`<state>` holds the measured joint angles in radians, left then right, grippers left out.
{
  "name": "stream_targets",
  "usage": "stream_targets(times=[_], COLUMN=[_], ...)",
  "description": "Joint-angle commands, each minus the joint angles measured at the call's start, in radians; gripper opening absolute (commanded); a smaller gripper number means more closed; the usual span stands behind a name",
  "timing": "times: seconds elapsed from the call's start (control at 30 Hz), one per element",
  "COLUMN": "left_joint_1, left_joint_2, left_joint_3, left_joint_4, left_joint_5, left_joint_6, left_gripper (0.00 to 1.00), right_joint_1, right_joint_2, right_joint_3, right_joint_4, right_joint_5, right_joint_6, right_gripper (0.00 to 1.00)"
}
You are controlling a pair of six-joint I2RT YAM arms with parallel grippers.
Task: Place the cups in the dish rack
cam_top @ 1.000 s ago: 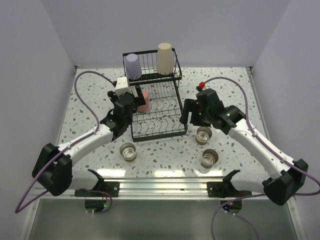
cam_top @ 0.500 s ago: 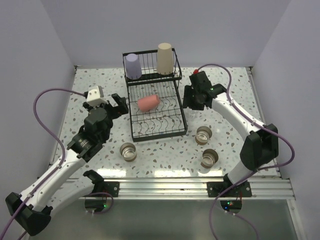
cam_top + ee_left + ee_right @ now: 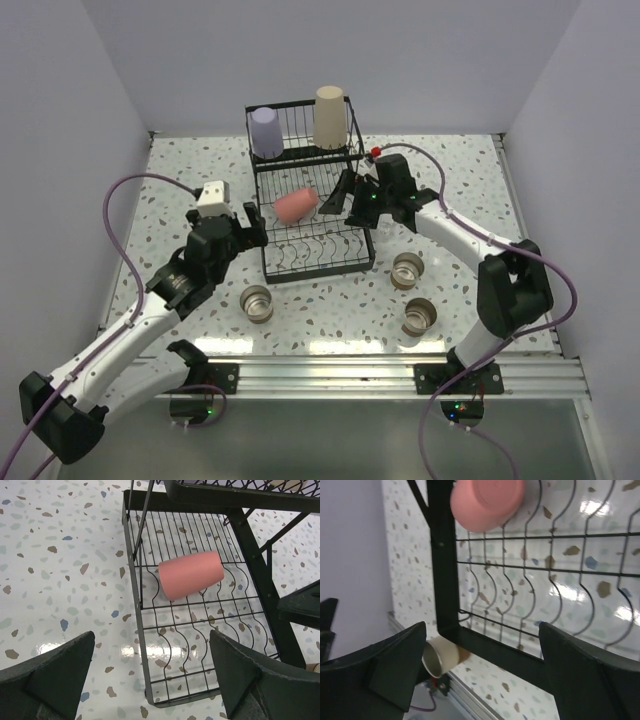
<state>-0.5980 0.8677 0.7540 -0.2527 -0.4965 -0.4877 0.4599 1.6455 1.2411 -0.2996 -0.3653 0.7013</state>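
The black wire dish rack (image 3: 316,268) stands mid-table. A lavender cup (image 3: 265,130) and a tall beige cup (image 3: 331,117) sit upside down in its upper basket. A red-pink cup (image 3: 296,206) (image 3: 191,574) (image 3: 487,502) lies on its side in the lower tray (image 3: 140,611). Three short tan-and-metallic cups (image 3: 258,303) (image 3: 407,269) (image 3: 419,316) stand on the table in front of the rack. My left gripper (image 3: 252,222) (image 3: 150,680) hovers open at the tray's left front corner. My right gripper (image 3: 342,197) (image 3: 482,670) hangs open over the tray's right side. Neither holds anything.
White side walls close in the speckled table (image 3: 450,180). The right wrist view shows the rack's black frame (image 3: 442,580) close in front, with one short tan cup (image 3: 440,655) beyond its corner. The arms' mounting rail (image 3: 330,372) runs along the near edge.
The red-pink cup now lies free in the lower tray. My left arm pulled back, then edged toward the rack again. My right gripper swung left over the tray and its jaws spread wider.
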Motion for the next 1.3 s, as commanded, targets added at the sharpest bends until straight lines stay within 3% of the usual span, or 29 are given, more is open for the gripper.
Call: stream_targets(times=[0.0,0.17,0.23,0.37,0.67,0.9,1.27], left_joint_1=[-0.006,-0.005,-0.006,-0.006,-0.006,-0.006,-0.008], left_joint_2=[-0.01,-0.036,-0.068,-0.125,-0.216,-0.217,-0.291], left_joint_3=[0.044,0.08,0.081,0.084,0.088,0.085,0.125], left_joint_4=[0.0,-0.082,-0.115,-0.181,-0.306,-0.293,-0.385], left_joint_5=[0.022,0.036,0.035,0.023,0.01,0.042,0.087], left_joint_6=[0.0,-0.006,-0.018,-0.034,-0.058,-0.049,0.027], left_gripper=[1.0,1.0,0.99,1.0,0.99,0.99,1.0], right_joint_1=[0.002,0.019,0.036,0.056,0.102,0.167,0.189], right_joint_2=[0.039,0.131,0.174,0.223,0.183,0.151,0.252], right_joint_3=[-0.022,0.047,0.073,0.109,-0.013,-0.1,-0.112], right_joint_4=[0.315,0.376,0.36,0.353,0.488,0.539,0.787], right_joint_5=[-0.116,-0.048,0.002,0.074,0.187,0.408,0.537], right_joint_6=[0.204,0.26,0.264,0.276,0.404,0.49,0.596], right_gripper=[0.98,0.97,0.88,0.85,0.83,0.92,0.98])
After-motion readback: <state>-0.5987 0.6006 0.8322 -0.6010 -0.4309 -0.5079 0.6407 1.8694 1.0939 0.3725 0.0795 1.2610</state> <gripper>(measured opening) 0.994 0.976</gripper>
